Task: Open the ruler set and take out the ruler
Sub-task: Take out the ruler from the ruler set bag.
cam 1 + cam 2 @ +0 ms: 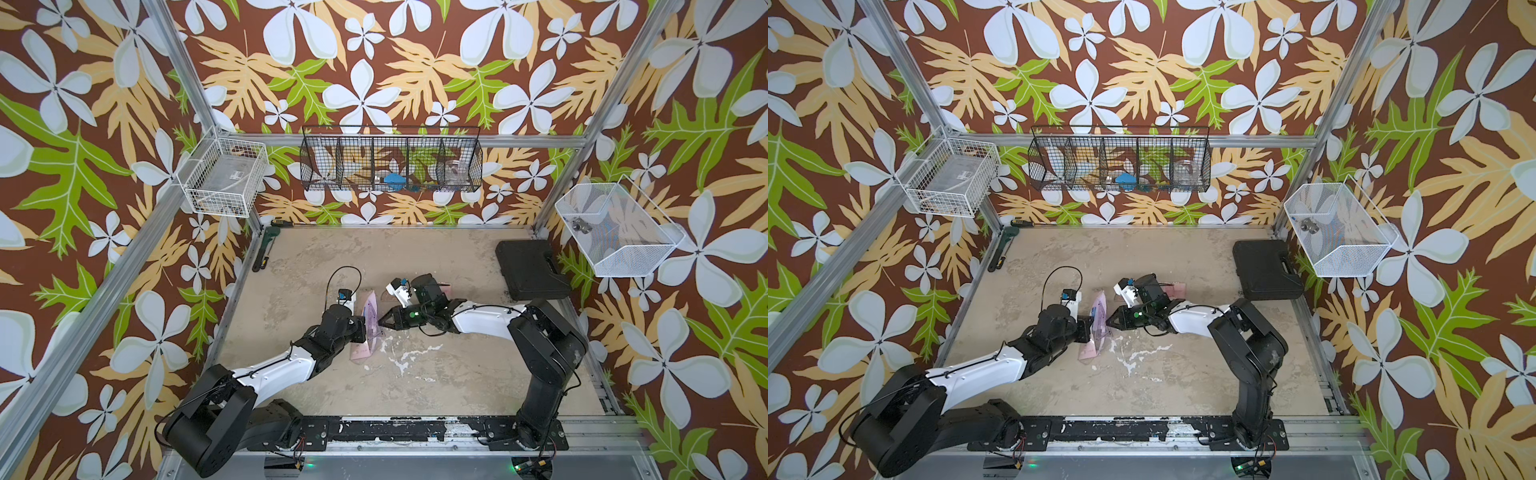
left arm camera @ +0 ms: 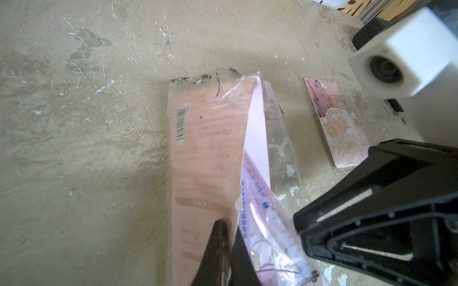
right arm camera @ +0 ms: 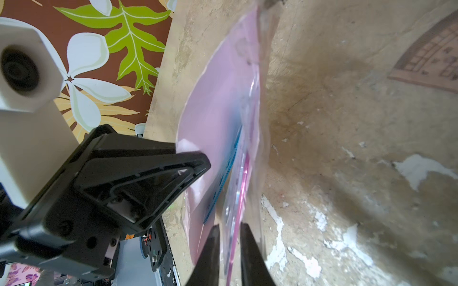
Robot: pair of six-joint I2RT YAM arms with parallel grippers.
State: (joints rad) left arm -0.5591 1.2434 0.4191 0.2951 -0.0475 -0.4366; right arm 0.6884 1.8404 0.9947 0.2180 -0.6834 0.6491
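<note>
Starting with both top views, where do we find the ruler set?
— We see the ruler set [image 1: 371, 308] [image 1: 1099, 309] caught between our claws on the desk [image 1: 436, 374]. The left claw [image 1: 365, 328] is on one flank and the right claw [image 1: 381, 320] points tip-on at the other.

And from the left wrist?
— Our left claw [image 2: 226, 232] is pressed together, pinching the packet's near edge. The pink back runs away from its tips, and the far end lies on the desk. The ruler [image 2: 257, 180] shows in the opened side, just beside the right claw [image 2: 298, 224]. A second pink packet [image 2: 339, 128] lies beyond that claw, apart from ours.

The right wrist?
— The right claw [image 3: 230, 247] has its jaws slightly parted, with the clear sleeve between them. We cannot tell whether they grip it. The left claw [image 3: 200, 163] touches the pink sheet beside it. A protractor [image 3: 431, 57] lies well beyond the tips, flat on the desk.
</note>
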